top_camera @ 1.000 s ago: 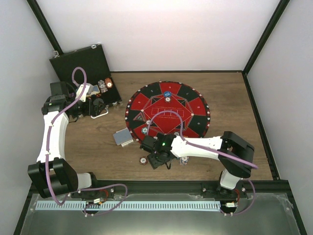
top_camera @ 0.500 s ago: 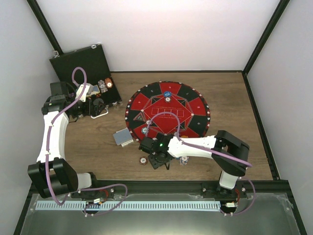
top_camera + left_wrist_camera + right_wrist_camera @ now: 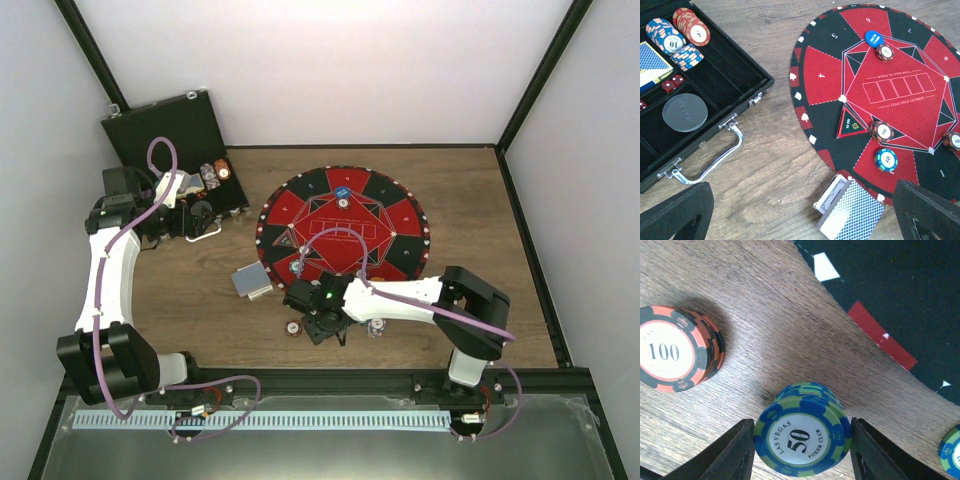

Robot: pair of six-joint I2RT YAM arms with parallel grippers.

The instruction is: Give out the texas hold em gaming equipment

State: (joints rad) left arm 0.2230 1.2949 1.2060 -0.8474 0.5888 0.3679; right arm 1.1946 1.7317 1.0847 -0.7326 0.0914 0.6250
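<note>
My right gripper (image 3: 801,450) is closing on a short stack of blue-and-green "50" poker chips (image 3: 802,436), a finger on each side, over bare wood just off the mat's near edge. A brown "100" chip stack (image 3: 675,352) stands to its left, also seen as the brown stack (image 3: 293,327) from above. My left gripper (image 3: 800,222) hangs open and empty over the case's front edge. A deck of blue-backed cards (image 3: 850,212) lies beside the mat. Several chip stacks (image 3: 882,131) and a blue disc (image 3: 872,37) rest on the mat. More chips (image 3: 677,32) sit in the case.
The black hinged case (image 3: 720,75) lies open at the left with its metal handle (image 3: 705,162), a grey disc (image 3: 685,112) and red dice (image 3: 672,84) inside. The round red-and-black mat (image 3: 395,215) fills the table's middle. Another small chip (image 3: 376,327) sits right of my right gripper.
The right gripper's fingers have closed in around the blue-green chip stack, and the right arm has shifted slightly left. The left arm has not moved.
</note>
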